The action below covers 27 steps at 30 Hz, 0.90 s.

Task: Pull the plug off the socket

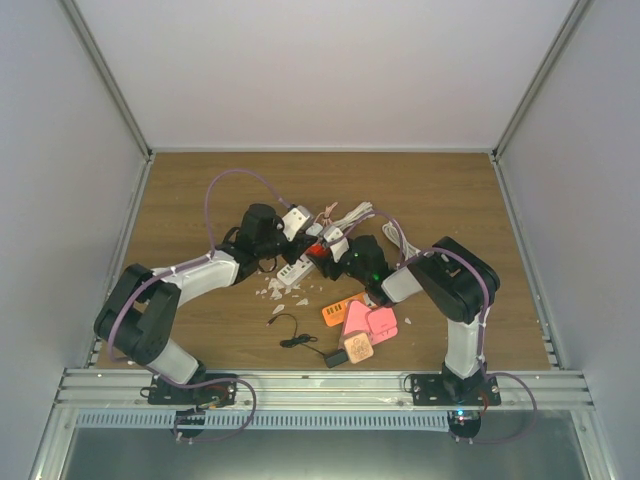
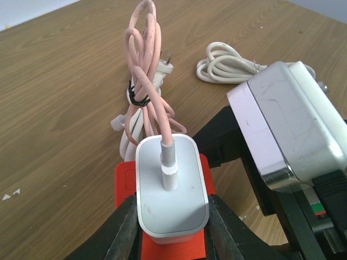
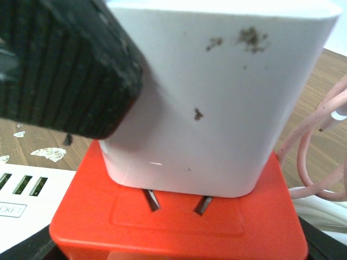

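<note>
Left gripper (image 2: 173, 223) is pinching the plug (image 2: 172, 184), right gripper (image 3: 179, 253) is holding the socket (image 3: 179, 225); tilting is risking jammed prongs (image 3: 203, 205).

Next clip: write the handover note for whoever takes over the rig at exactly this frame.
Left gripper: closed on the white charger plug, one finger against each side.
Right gripper: appears clamped on the red socket block, bracing it.
Things: the plug sits in the red block mid-table, and the pink cable runs out of its top.
Done: both grips are set. The plug is still seated, with no prongs showing.
Left: pull the plug straight off until the prongs clear, keeping the block braced.
</note>
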Available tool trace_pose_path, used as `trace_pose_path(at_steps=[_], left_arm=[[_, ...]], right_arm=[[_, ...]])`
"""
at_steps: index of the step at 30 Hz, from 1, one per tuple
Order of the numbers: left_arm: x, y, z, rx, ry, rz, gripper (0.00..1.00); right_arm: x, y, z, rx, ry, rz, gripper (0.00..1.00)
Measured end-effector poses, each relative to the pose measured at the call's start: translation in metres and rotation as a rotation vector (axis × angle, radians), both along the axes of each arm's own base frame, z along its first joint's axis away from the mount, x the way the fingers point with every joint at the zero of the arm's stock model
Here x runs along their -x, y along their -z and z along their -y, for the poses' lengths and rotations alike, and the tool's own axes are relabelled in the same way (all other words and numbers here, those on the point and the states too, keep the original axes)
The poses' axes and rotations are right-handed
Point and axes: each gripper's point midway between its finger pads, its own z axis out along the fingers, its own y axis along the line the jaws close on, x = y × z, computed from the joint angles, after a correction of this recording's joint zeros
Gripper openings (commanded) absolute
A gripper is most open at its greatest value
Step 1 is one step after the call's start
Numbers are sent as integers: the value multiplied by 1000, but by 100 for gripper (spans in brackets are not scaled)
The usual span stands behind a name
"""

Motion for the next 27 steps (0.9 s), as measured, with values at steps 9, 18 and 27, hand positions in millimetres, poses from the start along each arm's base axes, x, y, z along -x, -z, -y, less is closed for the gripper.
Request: trace_pose_path(at_steps=[9, 18, 27], left_arm=[[0, 0, -2, 7, -11, -18, 15], [1, -1, 0, -3, -4, -23, 11], [1, -2, 0, -2, -3, -37, 11]], right_arm=[[1, 0, -1, -1, -2, 0, 40], [1, 0, -1, -5, 0, -5, 38], [1, 0, -1, -6, 0, -6, 38]])
